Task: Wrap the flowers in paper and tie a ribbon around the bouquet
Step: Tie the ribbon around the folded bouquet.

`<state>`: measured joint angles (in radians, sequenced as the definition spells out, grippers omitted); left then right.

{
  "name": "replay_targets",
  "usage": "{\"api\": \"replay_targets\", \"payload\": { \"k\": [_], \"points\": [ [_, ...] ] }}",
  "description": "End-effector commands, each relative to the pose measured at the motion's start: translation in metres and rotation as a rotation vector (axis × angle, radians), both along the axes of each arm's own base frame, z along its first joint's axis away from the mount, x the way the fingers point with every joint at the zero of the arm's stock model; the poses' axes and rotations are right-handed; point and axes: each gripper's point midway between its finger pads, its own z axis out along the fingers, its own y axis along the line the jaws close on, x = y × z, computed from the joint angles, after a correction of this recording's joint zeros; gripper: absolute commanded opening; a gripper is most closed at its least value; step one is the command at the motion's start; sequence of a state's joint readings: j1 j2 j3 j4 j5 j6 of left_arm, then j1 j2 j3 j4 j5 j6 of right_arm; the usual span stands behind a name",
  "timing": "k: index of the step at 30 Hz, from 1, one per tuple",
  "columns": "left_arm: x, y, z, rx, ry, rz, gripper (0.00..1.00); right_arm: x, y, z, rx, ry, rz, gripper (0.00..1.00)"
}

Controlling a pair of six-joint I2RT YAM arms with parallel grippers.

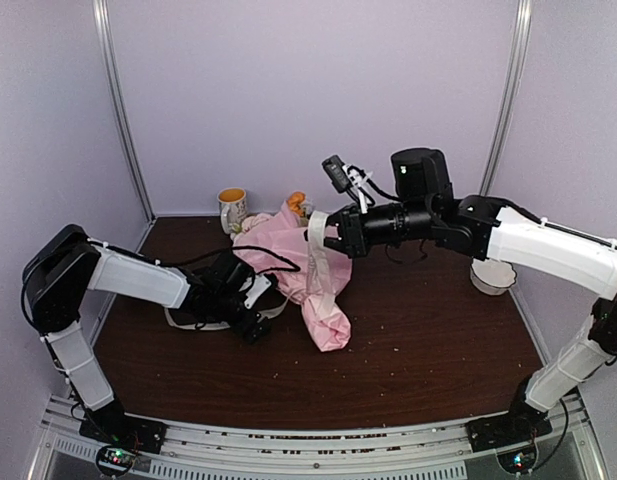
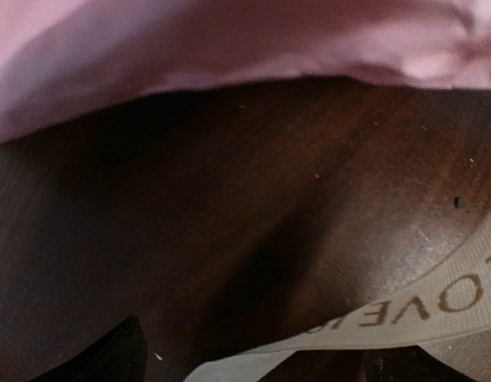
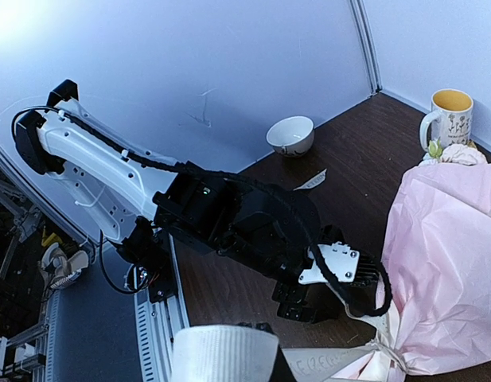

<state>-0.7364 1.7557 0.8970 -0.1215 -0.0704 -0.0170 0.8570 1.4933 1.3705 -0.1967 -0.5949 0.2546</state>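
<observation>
Pink tissue paper (image 1: 323, 325) is wrapped as a cone around the flowers (image 1: 296, 201). The finished bouquet (image 1: 288, 262) lies on its side on the dark wood table (image 1: 428, 340), with the blooms toward the back wall beside a yellow-lined mug (image 1: 231, 208).

Handling, judged: the bundle is light and soft. The paper creases and tears easily, so any hold should be at the gathered waist, not at the loose skirt or the blooms. The fabric ribbon (image 1: 320, 255) is limp and thin and likely to slip through smooth pads, so it should be pinched flat across its width, close to the knot.

Right gripper (image 1: 331, 235): closed, pinching a strand of ribbon and holding it up above the cone. In its wrist view the cream band sits at its fingers.

Left gripper (image 1: 253, 320): low at the table on the near-left side of the cone. In its own view the jaws are spread wide with a ribbon tail between the pads. The ribbon tail lies on the wood below it.

Writing: brown print on the ribbon tail reads "OVE", with the letters before it cut off or blurred. The lettering seen in the right wrist view is too faint to read. The mug has a flower motif and no legible text. The white bowl (image 1: 491, 276) at far right has a small dark print on its side.
</observation>
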Motion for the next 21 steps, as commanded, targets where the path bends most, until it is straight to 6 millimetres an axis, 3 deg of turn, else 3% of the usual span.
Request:
{"api": "replay_targets", "payload": {
  "k": [1, 7, 10, 13, 16, 17, 21],
  "points": [
    [0.017, 0.007, -0.002, 0.01, -0.052, 0.03, 0.97, 0.003, 0.008, 0.008, 0.039, 0.014, 0.03, 0.0],
    [0.008, -0.004, 0.006, -0.087, -0.088, -0.048, 0.93, 0.006, 0.009, 0.008, 0.065, 0.028, 0.045, 0.0],
    [0.007, -0.013, -0.002, -0.103, -0.038, -0.092, 0.87, 0.009, 0.008, 0.011, 0.083, 0.043, 0.045, 0.0],
    [0.006, -0.02, -0.015, -0.09, 0.023, -0.117, 0.63, 0.012, 0.004, 0.016, 0.108, 0.039, 0.036, 0.0],
    [0.01, -0.011, -0.026, -0.067, 0.078, -0.056, 0.09, 0.021, -0.003, 0.018, 0.114, 0.053, -0.004, 0.0],
    [0.01, -0.006, -0.028, -0.066, 0.094, -0.029, 0.0, 0.025, -0.007, 0.017, 0.115, 0.058, -0.028, 0.0],
    [0.007, 0.023, -0.035, -0.067, 0.152, 0.127, 0.0, 0.057, -0.036, -0.007, 0.083, 0.12, -0.197, 0.0]
  ]
}}
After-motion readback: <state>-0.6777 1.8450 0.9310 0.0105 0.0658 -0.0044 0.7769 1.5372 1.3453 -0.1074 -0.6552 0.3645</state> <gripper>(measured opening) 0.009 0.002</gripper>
